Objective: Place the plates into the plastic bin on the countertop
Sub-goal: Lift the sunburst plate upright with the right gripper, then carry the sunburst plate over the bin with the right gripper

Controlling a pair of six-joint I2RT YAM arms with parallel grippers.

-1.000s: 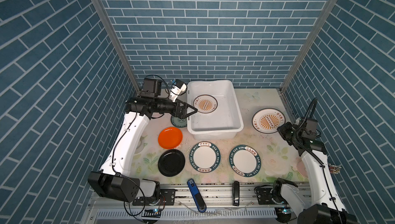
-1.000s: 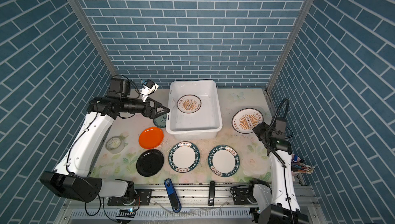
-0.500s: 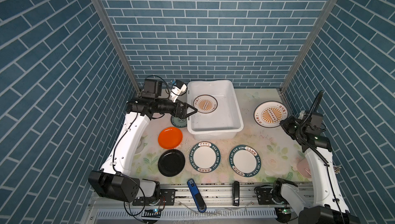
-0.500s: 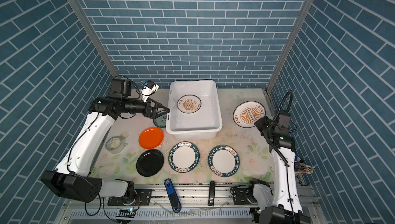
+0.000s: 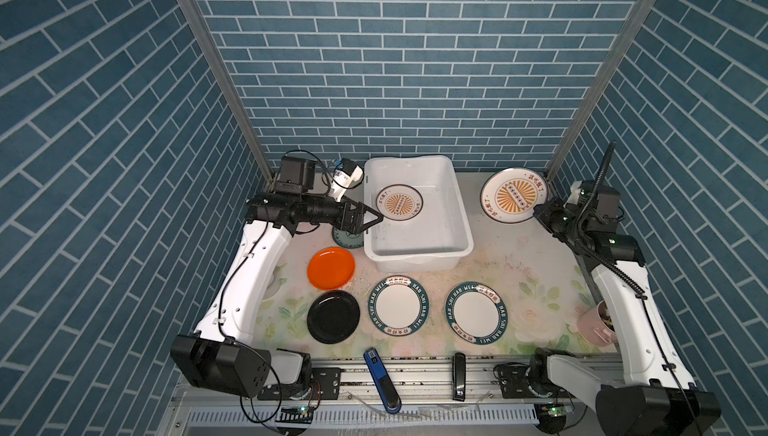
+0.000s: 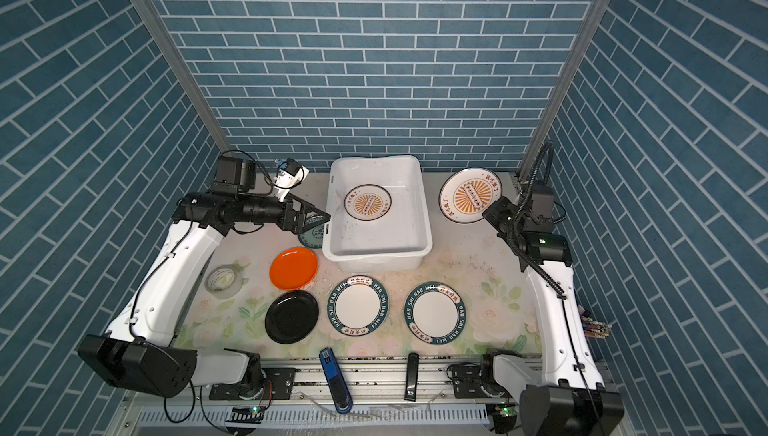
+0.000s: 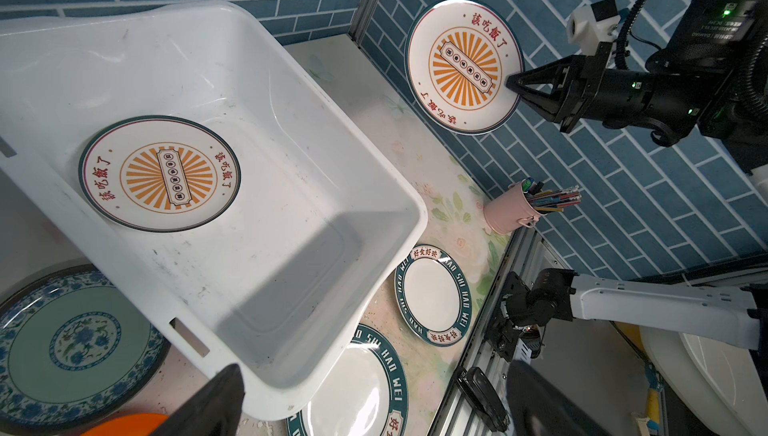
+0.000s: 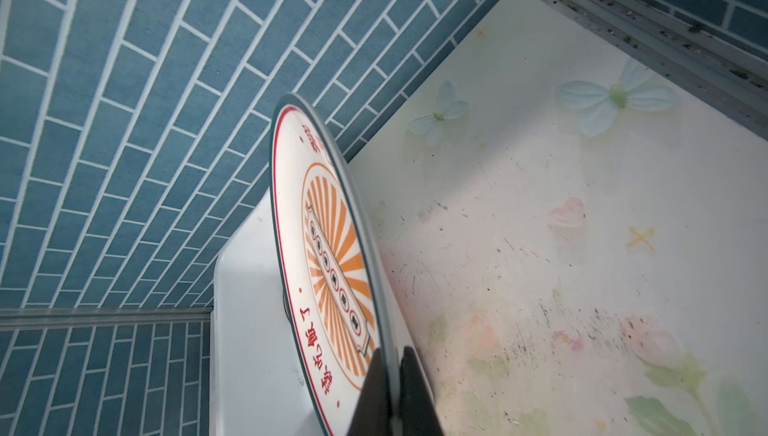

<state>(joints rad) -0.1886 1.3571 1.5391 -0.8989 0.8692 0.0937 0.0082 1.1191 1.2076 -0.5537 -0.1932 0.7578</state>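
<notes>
Nearest, lettered-rim plates (image 5: 399,306), a black plate (image 5: 333,317) and an orange plate (image 5: 331,268) are left flat on the countertop (image 5: 519,271). Behind, one sunburst plate (image 5: 400,208) is lodged in the plastic bin (image 5: 417,251), the left gripper (image 5: 371,220) spread open beside it. Farthest, a second sunburst plate (image 5: 514,194) is clamped at its rim by the right gripper (image 7: 511,83), tilted aloft; carrying it over the bin is judged next.

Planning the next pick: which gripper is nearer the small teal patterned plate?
Left. The left gripper hovers open high above the teal plate, beside the plastic bin; the right gripper is across the bin, shut on a sunburst plate.
</notes>
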